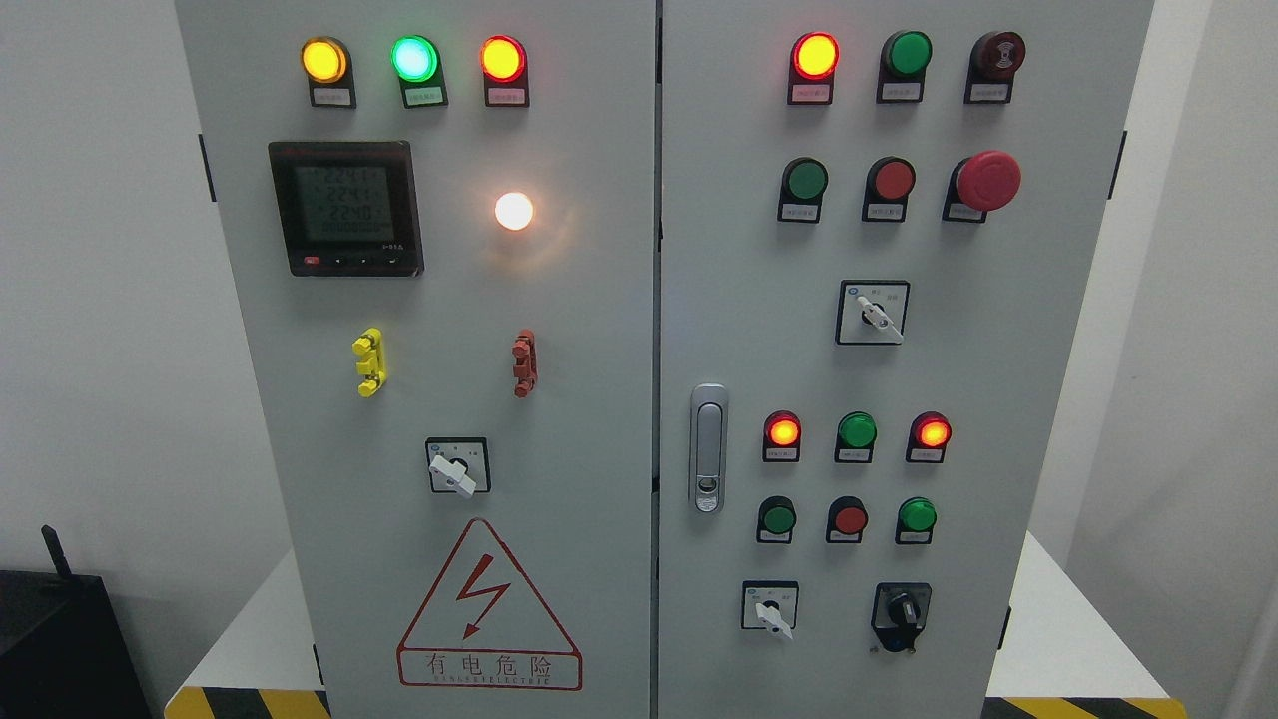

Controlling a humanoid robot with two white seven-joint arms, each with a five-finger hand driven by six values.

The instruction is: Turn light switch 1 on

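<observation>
A grey two-door electrical cabinet (599,330) fills the head view. On the left door a white rotary selector switch (456,467) sits above the red warning triangle (487,609), its handle pointing down to the right. A round white lamp (514,211) glows beside the digital meter (345,208). Other white rotary switches sit on the right door, one at mid height (875,314) and one low down (770,608); a black knob switch (902,614) is beside the low one. Which one is switch 1 I cannot tell. Neither hand nor arm shows.
Yellow, green and red lamps (413,58) glow along the left door's top. Green and red push buttons and a red mushroom stop button (986,180) are on the right door, with a metal door handle (709,447). The cabinet stands on a white base with hazard stripes (250,699). A black box (60,639) is at lower left.
</observation>
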